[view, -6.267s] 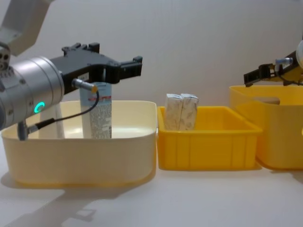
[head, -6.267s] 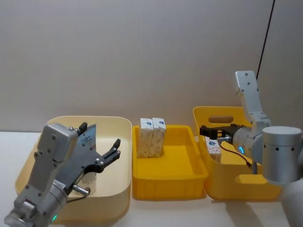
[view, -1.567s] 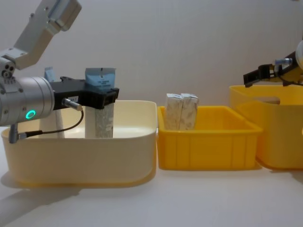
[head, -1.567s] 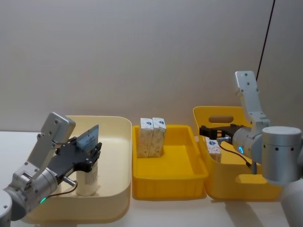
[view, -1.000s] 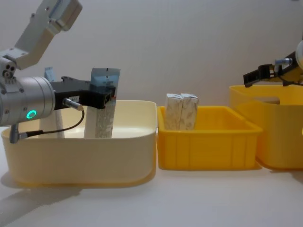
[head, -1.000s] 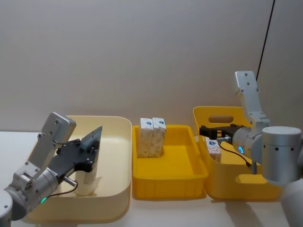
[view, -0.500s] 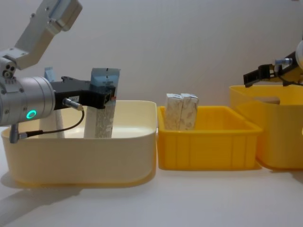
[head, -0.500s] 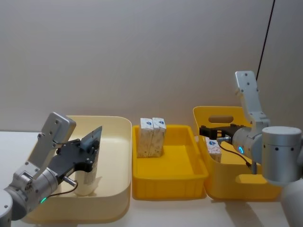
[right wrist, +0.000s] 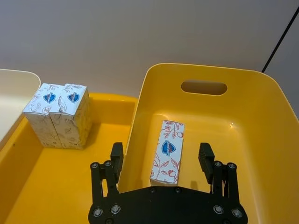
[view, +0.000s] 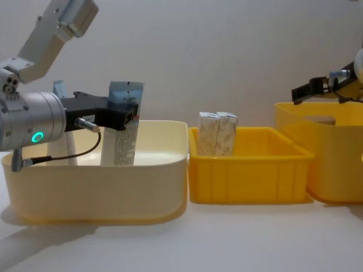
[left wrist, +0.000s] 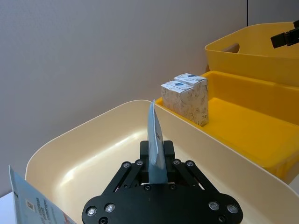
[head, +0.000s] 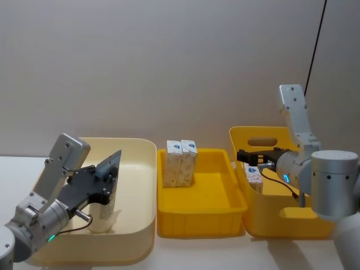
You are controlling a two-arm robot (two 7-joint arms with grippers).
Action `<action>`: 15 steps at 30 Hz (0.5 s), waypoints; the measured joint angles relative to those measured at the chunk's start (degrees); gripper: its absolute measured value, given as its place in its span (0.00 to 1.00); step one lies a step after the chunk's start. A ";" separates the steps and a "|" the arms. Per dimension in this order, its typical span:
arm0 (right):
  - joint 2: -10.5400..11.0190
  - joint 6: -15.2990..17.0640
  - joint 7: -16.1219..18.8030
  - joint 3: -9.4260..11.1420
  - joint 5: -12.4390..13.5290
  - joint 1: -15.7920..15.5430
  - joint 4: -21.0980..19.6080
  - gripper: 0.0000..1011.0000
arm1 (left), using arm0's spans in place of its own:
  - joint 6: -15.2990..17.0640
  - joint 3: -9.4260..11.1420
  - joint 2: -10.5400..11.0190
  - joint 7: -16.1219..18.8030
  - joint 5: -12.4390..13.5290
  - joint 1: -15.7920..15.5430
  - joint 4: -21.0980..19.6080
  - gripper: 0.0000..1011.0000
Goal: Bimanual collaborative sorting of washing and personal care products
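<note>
Careful: your L gripper [view: 129, 112] pinches the pouch [view: 125, 141] by its top; jerk & it slips; R gripper [head: 243, 156] open over yellow bin [head: 270, 225].

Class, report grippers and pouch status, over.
Left gripper shut on tall blue-grey-topped pouch, tilted in cream plastic bin. Right gripper open over yellow handled bin. No obstruction.
</note>
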 joint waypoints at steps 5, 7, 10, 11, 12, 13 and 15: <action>0.00 0.00 0.00 0.00 0.00 0.00 0.00 0.99 | 0.00 0.00 0.00 0.00 0.00 0.00 0.00 0.17; 0.00 0.00 0.00 0.00 0.00 0.00 0.00 0.99 | 0.00 0.00 0.01 0.00 0.00 0.00 0.00 0.17; 0.00 0.00 0.00 0.00 0.00 0.00 0.00 0.99 | 0.00 0.00 0.01 0.00 0.00 0.00 0.00 0.17; 0.00 0.00 0.00 0.00 0.00 0.00 0.00 0.99 | 0.00 0.00 0.00 0.00 0.00 0.00 0.00 0.17; 0.00 0.00 0.00 0.00 0.00 0.00 0.00 0.99 | 0.00 0.00 0.01 0.00 0.00 0.00 0.00 0.17; 0.00 0.00 0.00 0.00 0.00 0.00 0.00 0.99 | 0.00 0.00 0.00 0.00 0.00 0.00 0.00 0.17; 0.00 0.00 0.00 0.00 0.00 0.00 0.00 0.99 | 0.00 0.00 0.00 0.00 0.00 0.00 -0.01 0.17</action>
